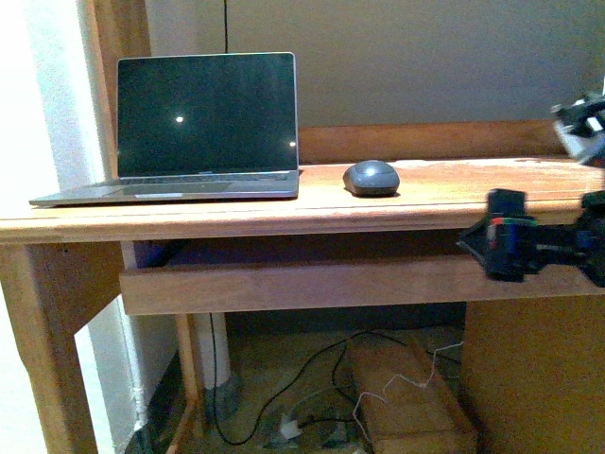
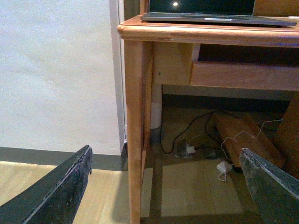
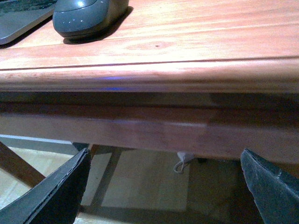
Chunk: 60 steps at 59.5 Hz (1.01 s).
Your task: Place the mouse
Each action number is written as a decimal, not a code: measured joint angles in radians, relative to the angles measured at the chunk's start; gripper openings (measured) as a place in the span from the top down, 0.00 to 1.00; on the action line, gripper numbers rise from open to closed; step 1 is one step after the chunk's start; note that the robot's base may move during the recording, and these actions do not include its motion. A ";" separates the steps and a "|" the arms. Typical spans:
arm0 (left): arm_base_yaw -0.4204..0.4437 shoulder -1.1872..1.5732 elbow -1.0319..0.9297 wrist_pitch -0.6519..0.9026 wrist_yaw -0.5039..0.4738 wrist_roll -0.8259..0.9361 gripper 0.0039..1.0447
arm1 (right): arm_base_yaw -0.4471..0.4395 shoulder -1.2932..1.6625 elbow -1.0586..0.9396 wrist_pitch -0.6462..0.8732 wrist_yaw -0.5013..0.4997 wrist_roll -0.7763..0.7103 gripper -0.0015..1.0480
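Observation:
The dark grey mouse (image 1: 371, 177) lies on the wooden desk (image 1: 454, 194), just right of the open laptop (image 1: 203, 123). It also shows in the right wrist view (image 3: 86, 16), resting near the desk's front edge (image 3: 187, 74). My right gripper (image 1: 492, 236) is open and empty, in front of the desk edge and slightly below the top, to the right of the mouse; its fingers (image 3: 56, 191) stand wide apart. My left gripper (image 2: 166, 186) is open and empty, a little below the desktop's height in front of the desk's left leg (image 2: 135, 130). It is out of the front view.
A pull-out shelf (image 1: 312, 284) runs under the desktop. Cables and a white charger (image 2: 224, 168) lie on the floor beneath, beside a wooden box (image 1: 406, 397). A white wall (image 2: 56, 70) stands left of the desk. A low wooden back rail (image 1: 425, 142) lines the desk's rear.

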 joint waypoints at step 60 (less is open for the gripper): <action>0.000 0.000 0.000 0.000 0.002 0.000 0.07 | 0.039 -1.388 -0.707 -0.514 0.427 -0.114 0.53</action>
